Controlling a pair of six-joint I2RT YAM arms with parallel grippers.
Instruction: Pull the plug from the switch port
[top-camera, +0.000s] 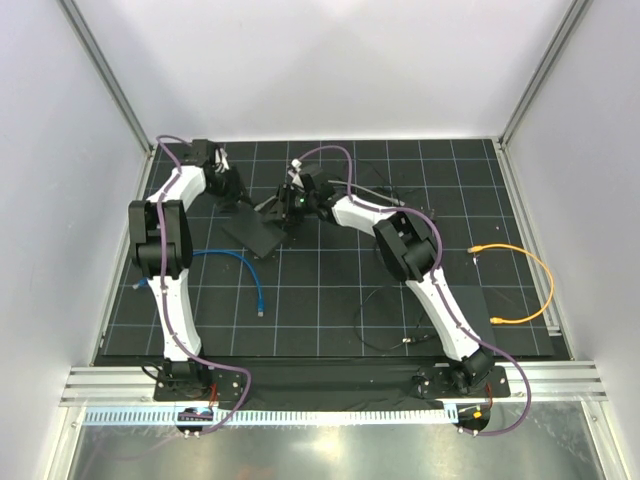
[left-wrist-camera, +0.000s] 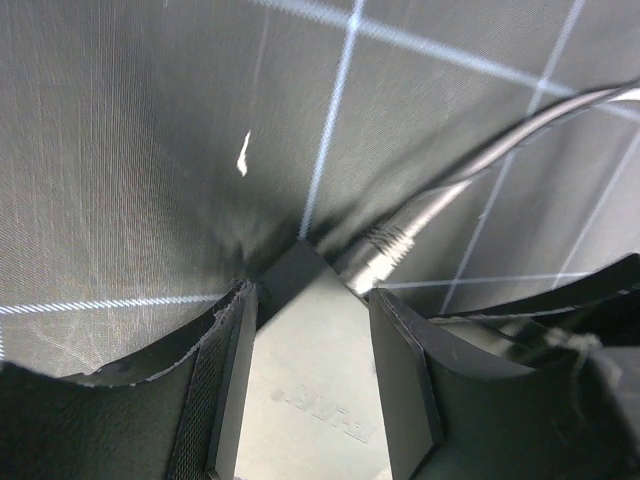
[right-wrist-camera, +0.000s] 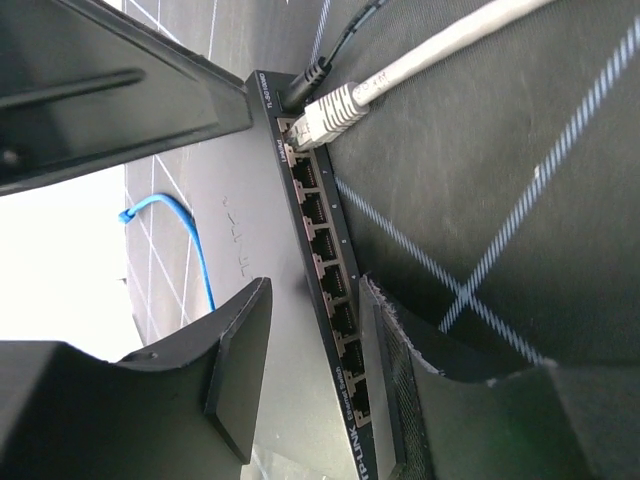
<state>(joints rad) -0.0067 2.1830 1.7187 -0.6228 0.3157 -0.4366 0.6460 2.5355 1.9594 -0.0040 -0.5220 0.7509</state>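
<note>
The switch (right-wrist-camera: 245, 300) sits near the back of the dark surface (top-camera: 330, 290), between the two arms. The white plug (right-wrist-camera: 325, 118) is in the end port, right beside a black cord (right-wrist-camera: 345, 45). The left pincer (left-wrist-camera: 315, 300) is part open around a corner of the switch. The right pincer (right-wrist-camera: 318, 290) is wide, one finger on each side of the port edge, away from the plug. A blue cable (top-camera: 245, 265) lies near the left arm
</note>
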